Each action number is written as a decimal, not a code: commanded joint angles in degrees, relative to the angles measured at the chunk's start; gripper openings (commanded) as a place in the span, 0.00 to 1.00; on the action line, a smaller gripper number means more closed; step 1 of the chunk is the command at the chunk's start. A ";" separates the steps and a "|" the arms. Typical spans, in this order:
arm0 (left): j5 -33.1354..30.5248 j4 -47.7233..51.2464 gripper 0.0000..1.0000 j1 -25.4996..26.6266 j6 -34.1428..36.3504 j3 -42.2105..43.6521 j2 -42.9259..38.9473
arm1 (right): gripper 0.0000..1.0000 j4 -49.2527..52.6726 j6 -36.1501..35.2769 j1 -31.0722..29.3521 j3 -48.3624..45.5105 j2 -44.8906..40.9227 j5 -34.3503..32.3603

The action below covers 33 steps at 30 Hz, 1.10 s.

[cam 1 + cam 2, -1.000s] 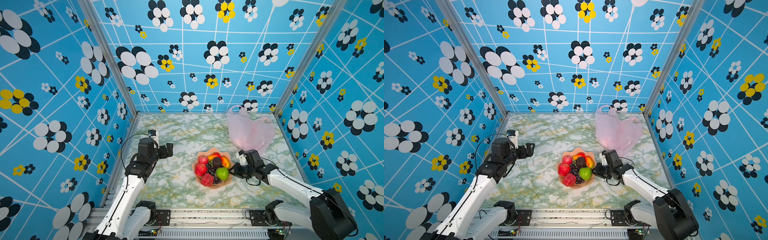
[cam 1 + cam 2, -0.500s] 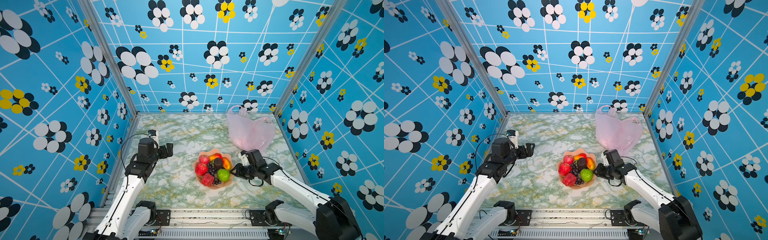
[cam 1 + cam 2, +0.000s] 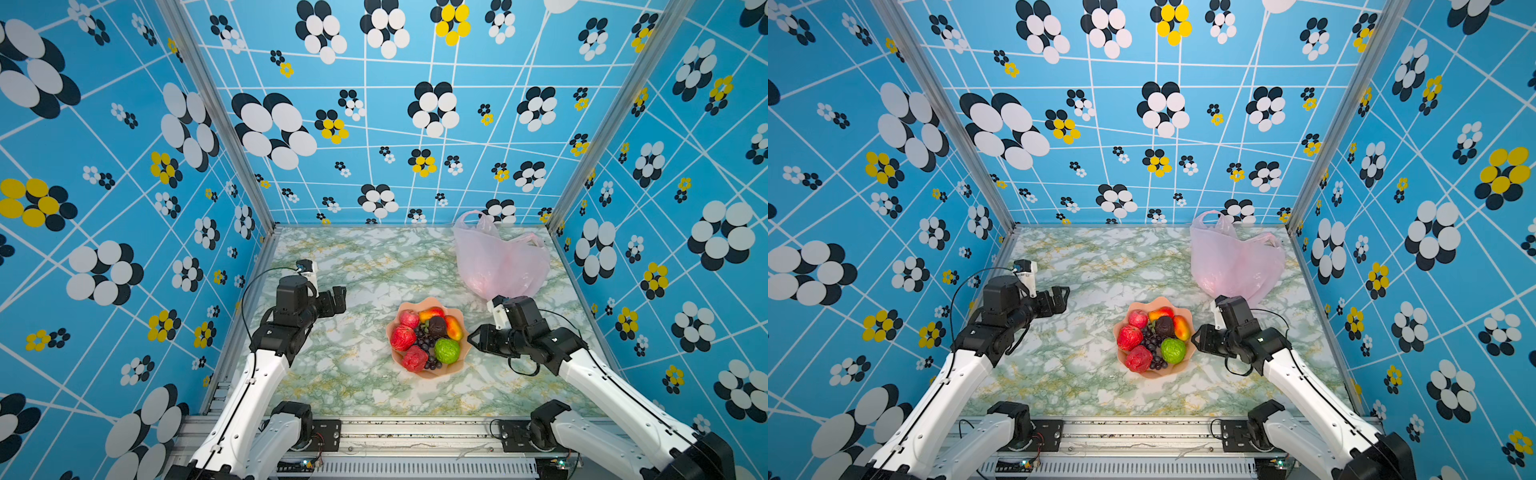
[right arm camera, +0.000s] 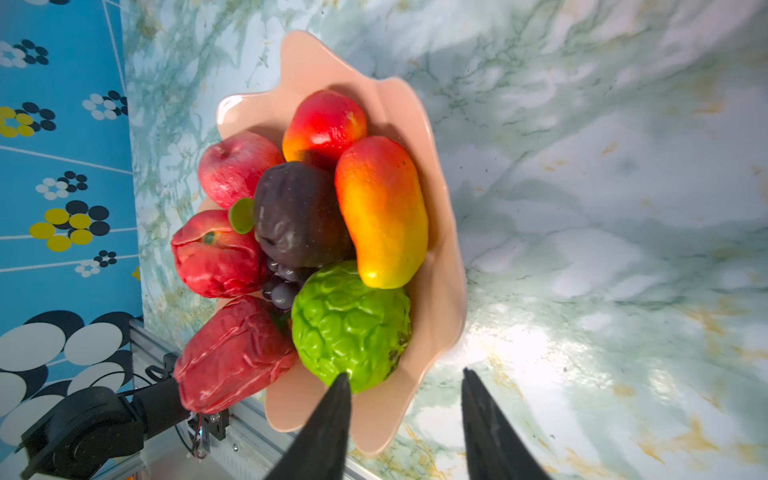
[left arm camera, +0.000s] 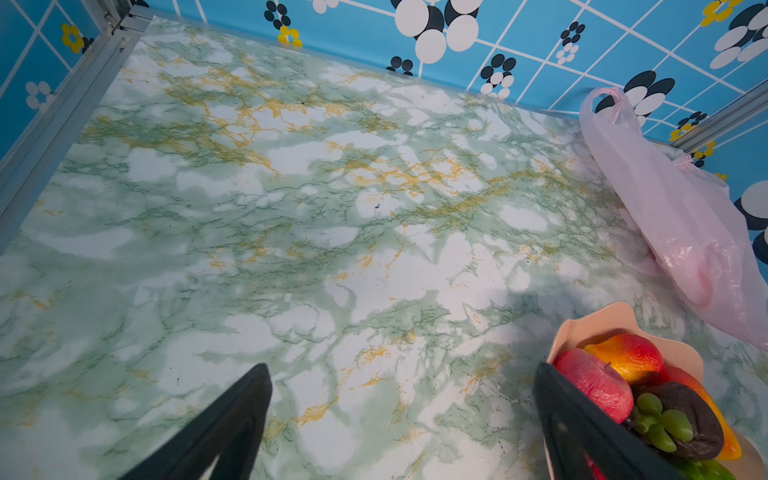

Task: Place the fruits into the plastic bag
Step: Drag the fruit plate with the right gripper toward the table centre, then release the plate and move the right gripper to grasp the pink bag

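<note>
Noting fruits [image 3: 428, 336] heaped in the bowl [image 3: 436, 372] slightly front of the middle of the bench [image 3: 353, 374], bag [image 3: 498, 266] slumped in its far right corner, left gripper [image 5: 400, 368] spread wide and empty, right gripper [image 4: 404, 372] parted, empty, at the bowl rim; fruits look light, slick: pinch the green fruit [image 4: 349, 324] across its middle.

my left arm [image 3: 262, 374] bent, reaching forward | my left gripper [image 5: 399, 370] jaws spread wide, gripping nothing | my right arm [image 3: 602, 386] low, reaching inward | my right gripper [image 4: 405, 374] jaws parted, empty

Grape bunch [image 4: 282, 293] in plain view beside the maroon fruit [image 4: 299, 212]
</note>
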<state>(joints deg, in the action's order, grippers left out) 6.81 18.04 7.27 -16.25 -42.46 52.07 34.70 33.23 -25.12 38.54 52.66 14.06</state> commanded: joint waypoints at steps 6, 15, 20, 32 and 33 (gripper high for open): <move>0.11 0.33 0.99 0.55 0.78 0.18 -0.28 | 0.89 12.00 1.45 3.66 12.02 -0.63 -8.25; 0.26 -0.04 0.99 0.51 0.76 0.29 -1.37 | 0.99 11.57 -4.85 17.80 26.55 23.03 -14.02; 0.17 0.12 0.99 0.47 0.86 0.35 -1.88 | 0.99 12.57 -9.26 18.01 38.70 39.99 -16.42; 0.17 0.28 0.99 0.61 1.08 0.47 -2.60 | 0.95 8.93 -7.29 18.00 49.34 57.02 -17.34; 0.16 0.33 0.99 0.61 1.13 0.38 -2.61 | 0.91 8.68 -7.20 18.01 49.42 57.89 -17.16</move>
<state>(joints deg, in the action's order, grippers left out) 6.85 18.06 7.53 -16.23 -42.46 49.91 43.48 25.69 -7.25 86.65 108.60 -1.89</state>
